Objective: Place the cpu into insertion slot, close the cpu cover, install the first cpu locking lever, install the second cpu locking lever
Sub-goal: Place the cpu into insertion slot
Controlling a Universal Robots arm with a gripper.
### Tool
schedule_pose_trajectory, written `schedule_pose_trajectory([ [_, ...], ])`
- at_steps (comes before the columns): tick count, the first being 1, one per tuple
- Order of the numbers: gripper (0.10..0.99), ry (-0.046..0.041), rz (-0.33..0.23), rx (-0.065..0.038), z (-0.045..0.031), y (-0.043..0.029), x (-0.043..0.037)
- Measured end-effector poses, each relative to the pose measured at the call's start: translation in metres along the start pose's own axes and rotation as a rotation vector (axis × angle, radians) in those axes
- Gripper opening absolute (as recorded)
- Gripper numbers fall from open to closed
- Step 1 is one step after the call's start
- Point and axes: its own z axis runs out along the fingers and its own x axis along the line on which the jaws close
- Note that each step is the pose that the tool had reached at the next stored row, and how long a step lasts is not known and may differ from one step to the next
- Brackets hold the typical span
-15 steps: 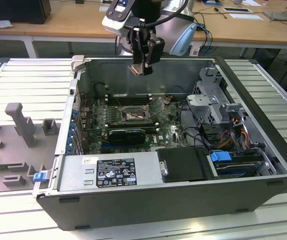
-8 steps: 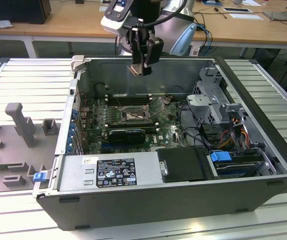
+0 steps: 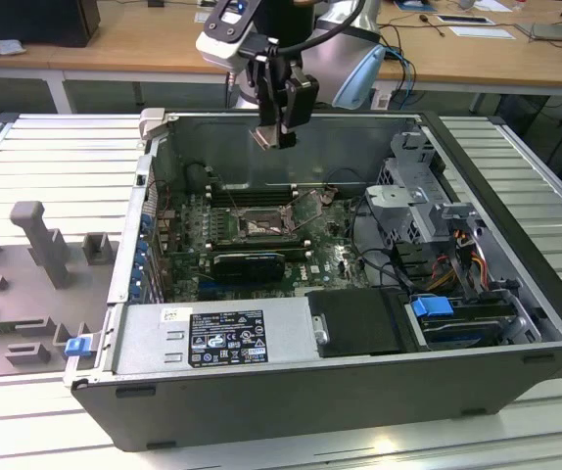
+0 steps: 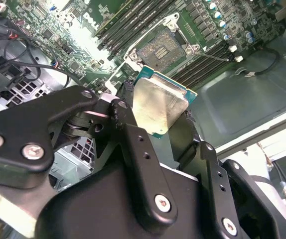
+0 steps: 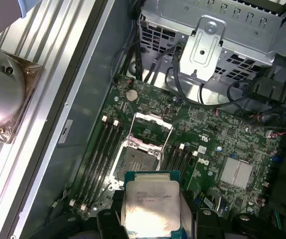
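Here, in the upper centre of the exterior view, the gripper (image 3: 279, 125) hangs above the open computer case (image 3: 359, 377), its fingers clamped on two opposite edges of the cpu (image 5: 150, 209). The chip looks light, stiff and delicate, best held by its edges. The insertion slot (image 5: 135, 160) lies well below, contact field bare, hemmed in by memory sticks (image 5: 105, 144) and case walls.

Matt black jaws; cpu (image 5: 150, 208) pale satin metal; case (image 3: 340, 397) dull metal.
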Motion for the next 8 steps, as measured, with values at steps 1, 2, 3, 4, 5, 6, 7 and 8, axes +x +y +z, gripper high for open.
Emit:
schedule_pose_trajectory([
  [1,0.525,-0.0008,0.007,0.0,0.0,0.0,0.0],
  [2,0.525,-0.0015,0.013,0.0,0.0,0.0,0.0],
  [3,0.525,-0.0024,0.024,0.0,0.0,0.0,0.0],
  [4,0.525,-0.0034,0.035,-0.001,0.0,0.0,0.0],
  [5,0.525,-0.0045,0.048,-0.001,0.0001,0.0,0.0],
  [6,0.525,-0.0056,0.06,-0.001,0.0001,0.0,0.0],
  [7,0.525,-0.0067,0.073,-0.001,0.0001,0.0,0.0],
  [8,0.525,-0.0084,0.092,-0.002,0.0001,0.0,0.0],
])
